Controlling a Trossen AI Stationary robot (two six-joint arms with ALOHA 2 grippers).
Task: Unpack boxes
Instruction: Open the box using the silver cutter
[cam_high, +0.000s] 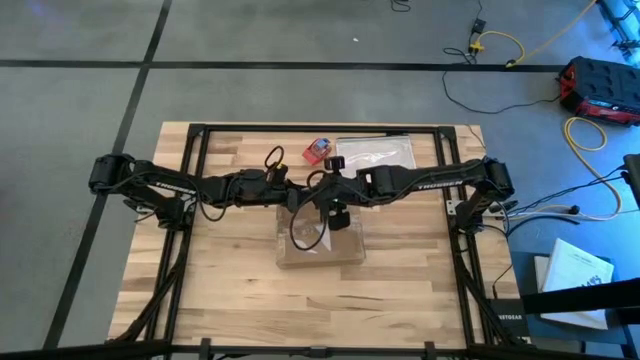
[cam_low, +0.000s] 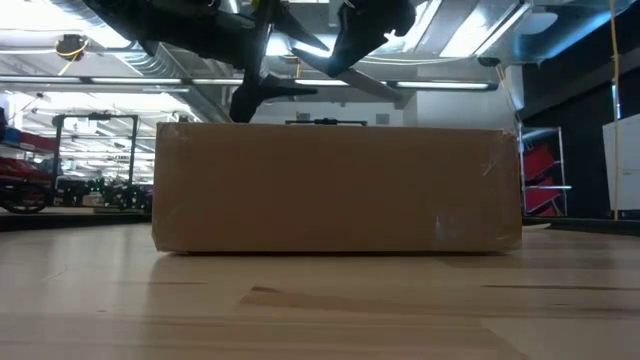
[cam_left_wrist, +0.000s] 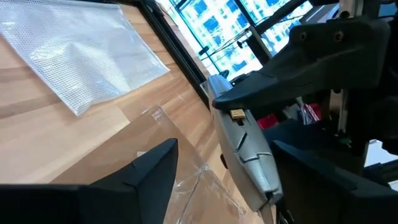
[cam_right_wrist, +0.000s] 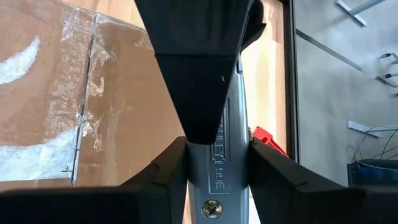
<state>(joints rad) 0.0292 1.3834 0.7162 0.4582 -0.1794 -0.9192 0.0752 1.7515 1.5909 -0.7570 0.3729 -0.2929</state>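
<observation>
i see the box at the middle of the pale wood table, with grey floor around it. the right gripper clamps a grey knife stamped "99e". the left gripper fingers are part open.

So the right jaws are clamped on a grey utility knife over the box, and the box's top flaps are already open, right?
Not quite. The right gripper does clamp the grey utility knife over the box, but the right wrist view shows the flaps still taped shut.
</observation>
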